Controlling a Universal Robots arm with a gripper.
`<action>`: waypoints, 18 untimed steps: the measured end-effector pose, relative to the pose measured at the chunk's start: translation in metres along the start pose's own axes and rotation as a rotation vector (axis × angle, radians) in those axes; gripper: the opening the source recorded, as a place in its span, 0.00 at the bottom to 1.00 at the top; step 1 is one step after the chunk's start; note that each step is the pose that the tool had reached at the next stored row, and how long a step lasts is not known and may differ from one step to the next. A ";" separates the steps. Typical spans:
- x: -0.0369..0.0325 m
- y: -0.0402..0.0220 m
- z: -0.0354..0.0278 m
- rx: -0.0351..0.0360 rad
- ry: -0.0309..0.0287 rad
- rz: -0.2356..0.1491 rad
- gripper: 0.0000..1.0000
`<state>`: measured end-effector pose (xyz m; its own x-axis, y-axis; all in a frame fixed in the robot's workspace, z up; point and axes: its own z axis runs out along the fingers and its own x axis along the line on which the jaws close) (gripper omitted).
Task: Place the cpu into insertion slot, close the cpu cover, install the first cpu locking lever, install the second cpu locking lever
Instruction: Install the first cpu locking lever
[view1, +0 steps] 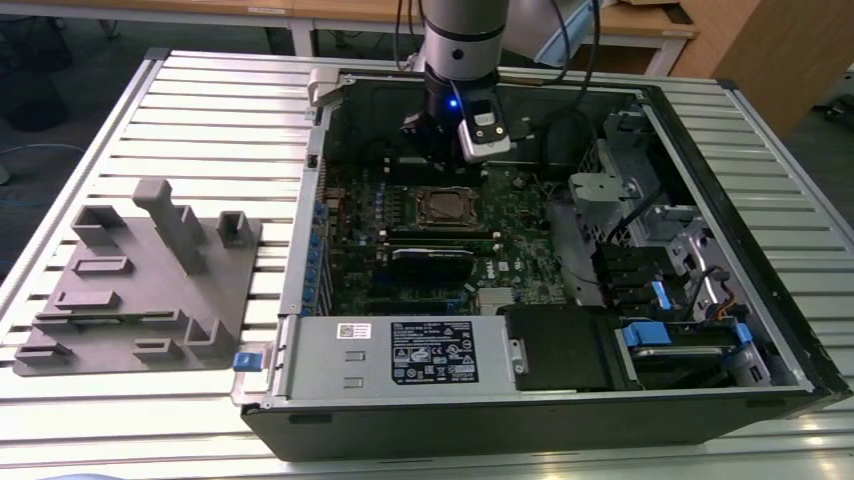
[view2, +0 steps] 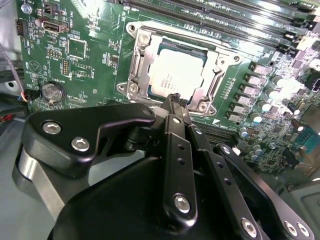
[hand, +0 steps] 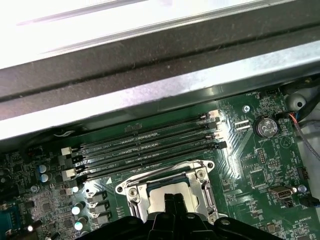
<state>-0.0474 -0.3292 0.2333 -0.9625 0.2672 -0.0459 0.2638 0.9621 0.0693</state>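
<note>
In the second wrist view the cpu (view2: 176, 75) is a flat square chip with a dull silver-grey top, lying level inside the slot (view2: 131, 75) on the green board (view2: 90, 70). The cover (view2: 212, 82), a thin silvery frame with a cut-out window, lies down around the chip, so the metal top shows through the window. In the first wrist view the same cover (hand: 137, 192) and part of the chip (hand: 159, 198) appear at the gripper's tip.

The gripper (view2: 176, 97) points down at the near edge of the cover, its black fingers (view2: 172, 107) drawn together into one narrow tip with nothing between them. I cannot tell whether the tip touches the frame or hangs just above it. In the exterior view the arm (view1: 461, 40) comes straight down into the open case (view1: 747, 250), with the gripper (view1: 447, 160) just above the slot (view1: 447, 207).

The case lies on its side on a slatted table (view1: 200, 110) and holds the board, a silver-grey power supply (view1: 400, 350) nearest the camera, and drive bays (view1: 667, 300) at the exterior view's right. Beyond the slot in the first wrist view run long black memory slots (hand: 145, 145). A grey fixture (view1: 147, 280) sits on the table at the exterior view's left, well apart from the case.
</note>
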 end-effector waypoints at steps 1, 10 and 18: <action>0.0000 0.0000 -0.0003 -0.0002 0.0001 0.000 0.11; -0.0011 0.0009 -0.0203 -0.0171 0.0047 0.001 0.11; -0.0016 -0.0007 -0.0205 -0.0168 0.0049 0.001 0.11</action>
<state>-0.0474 -0.3314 0.2538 -0.9626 0.2680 -0.0410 0.2638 0.9607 0.0860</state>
